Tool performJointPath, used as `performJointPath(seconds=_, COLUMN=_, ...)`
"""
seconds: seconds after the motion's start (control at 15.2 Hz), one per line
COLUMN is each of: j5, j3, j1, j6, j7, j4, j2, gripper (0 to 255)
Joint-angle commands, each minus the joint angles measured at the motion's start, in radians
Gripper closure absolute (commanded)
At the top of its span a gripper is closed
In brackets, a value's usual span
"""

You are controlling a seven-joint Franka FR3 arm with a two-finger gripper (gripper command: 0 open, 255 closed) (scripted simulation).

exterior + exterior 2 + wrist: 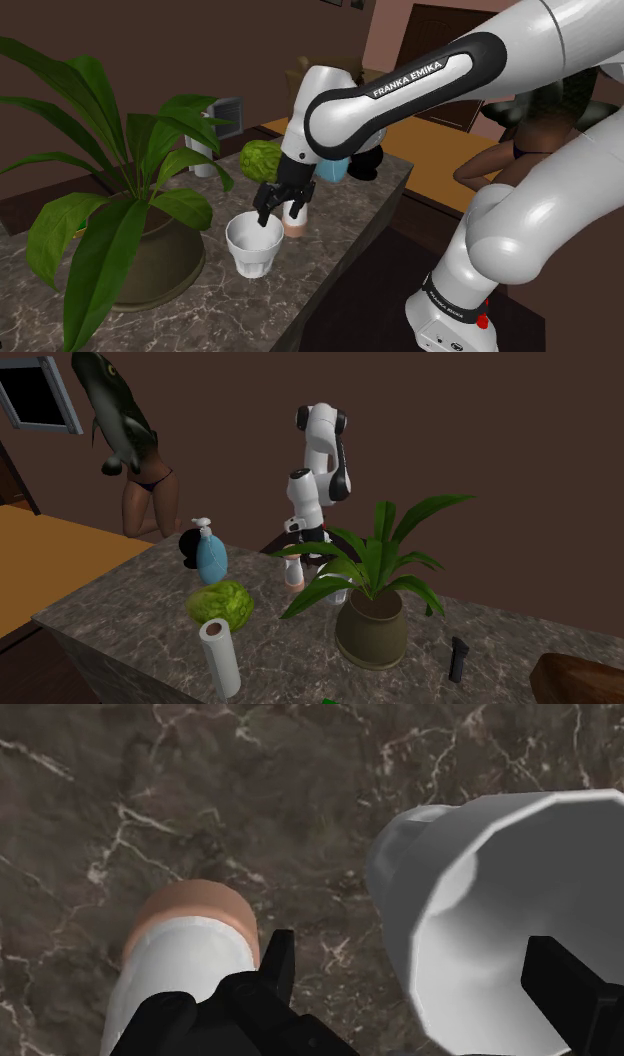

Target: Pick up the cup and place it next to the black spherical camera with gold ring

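Note:
The white cup [252, 245] stands upright on the dark marble counter [230, 310], close to its edge. My black gripper [280, 207] hangs open just above the cup's rim. In the wrist view one finger [275, 966] is outside the cup [500, 894] and the other finger [560, 979] is over its mouth, neither touching it. The black spherical camera [365, 165] sits farther along the counter behind a blue bottle [335, 168]. In the second exterior view plant leaves largely hide the cup, and the camera [186, 548] peeks out beside the blue bottle [211, 557].
A white cylinder with a salmon base [294, 222] stands right beside the cup. A green cabbage [262, 160], a paper roll [203, 155] and a large potted plant [150, 250] crowd the counter. A small black object [458, 657] lies past the pot.

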Motion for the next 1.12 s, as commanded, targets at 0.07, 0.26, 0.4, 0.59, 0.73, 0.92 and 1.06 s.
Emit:
performJointPath(seconds=0.07, j5=0.01, j3=0.014, j1=0.005, j6=0.054, j7=-0.001, j4=-0.007, j2=0.044, gripper=0)
performJointPath(seconds=0.26, j5=0.018, j3=0.023, j1=0.009, j6=0.097, j7=-0.005, j4=-0.014, j2=0.079, gripper=0)
performJointPath(seconds=0.4, j5=0.018, j3=0.023, j1=0.01, j6=0.097, j7=-0.005, j4=-0.014, j2=0.079, gripper=0)
performJointPath(seconds=0.59, j5=0.018, j3=0.023, j1=0.01, j6=0.097, j7=-0.005, j4=-0.014, j2=0.079, gripper=0)
performJointPath(seconds=0.73, j5=0.018, j3=0.023, j1=0.009, j6=0.097, j7=-0.005, j4=-0.014, j2=0.079, gripper=0)
performJointPath(seconds=0.92, j5=0.018, j3=0.023, j1=0.009, j6=0.097, j7=-0.005, j4=-0.014, j2=0.079, gripper=255)
performJointPath(seconds=1.06, j5=0.018, j3=0.023, j1=0.009, j6=0.097, j7=-0.005, j4=-0.015, j2=0.079, gripper=255)
